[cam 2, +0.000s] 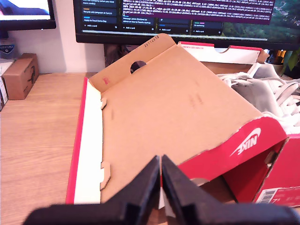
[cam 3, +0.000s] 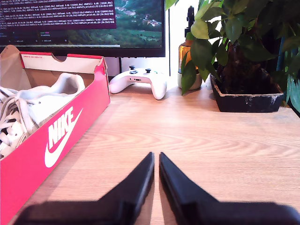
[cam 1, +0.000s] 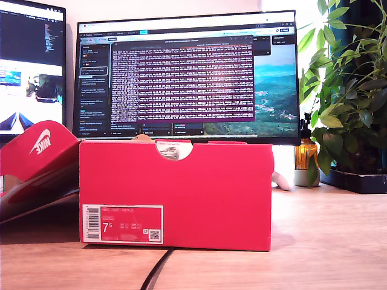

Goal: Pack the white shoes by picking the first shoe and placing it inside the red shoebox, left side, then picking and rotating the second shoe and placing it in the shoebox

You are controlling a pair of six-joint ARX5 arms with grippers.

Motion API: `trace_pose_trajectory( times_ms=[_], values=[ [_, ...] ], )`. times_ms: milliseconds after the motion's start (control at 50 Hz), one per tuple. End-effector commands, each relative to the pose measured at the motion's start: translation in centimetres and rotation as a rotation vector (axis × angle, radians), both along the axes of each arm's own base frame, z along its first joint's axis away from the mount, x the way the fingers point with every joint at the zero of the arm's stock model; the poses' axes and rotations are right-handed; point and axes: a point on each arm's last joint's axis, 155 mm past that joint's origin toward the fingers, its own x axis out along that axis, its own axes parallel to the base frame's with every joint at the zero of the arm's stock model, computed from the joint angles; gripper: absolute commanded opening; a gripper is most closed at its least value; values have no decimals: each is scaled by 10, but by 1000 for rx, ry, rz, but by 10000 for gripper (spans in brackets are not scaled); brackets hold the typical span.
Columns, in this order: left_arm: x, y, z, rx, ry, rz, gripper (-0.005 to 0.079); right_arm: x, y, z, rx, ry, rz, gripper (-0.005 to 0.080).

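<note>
Nearest to you, my first gripper (cam 2: 161, 187) has its jaws brought together with only a sliver between them, holding nothing; it hangs just short of the red lid (cam 2: 187, 112), which leans open with its brown inside facing up. My second gripper (cam 3: 156, 183) is likewise closed and empty, poised above bare desk (cam 3: 197, 136) just beside the long wall of the red shoebox (cam 3: 61, 136). You can read both as parked clear of the box, which fits a job that looks finished or nearly so.

Next out, the white shoes (cam 3: 33, 108) lie inside the red shoebox, laces and tongues showing above the wall; the second wrist view shows at least one clearly, and the first wrist view shows more white leather and laces past the lid's edge. Whether the two are set heel to toe you cannot tell from here. In the exterior view the box's end wall with its label faces the camera, and a bit of white shows through the notch.

Farther back sit a white game controller (cam 3: 139, 80), a potted plant (cam 3: 243, 56) and the monitor (cam 1: 187, 78).
</note>
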Motion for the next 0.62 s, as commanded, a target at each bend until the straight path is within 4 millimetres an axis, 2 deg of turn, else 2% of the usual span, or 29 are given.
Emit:
trace_pose_trajectory(
  times_ms=[0, 260, 600],
  values=[
    [-1, 0, -18, 3, 45, -1, -18, 1, 1, -8, 1, 9, 4, -13],
    [0, 2, -18, 3, 44, 6, -18, 1, 1, -8, 1, 9, 4, -13],
    [5, 26, -18, 1, 45, 110, -18, 1, 1, -8, 1, 9, 4, -13]
  ],
)
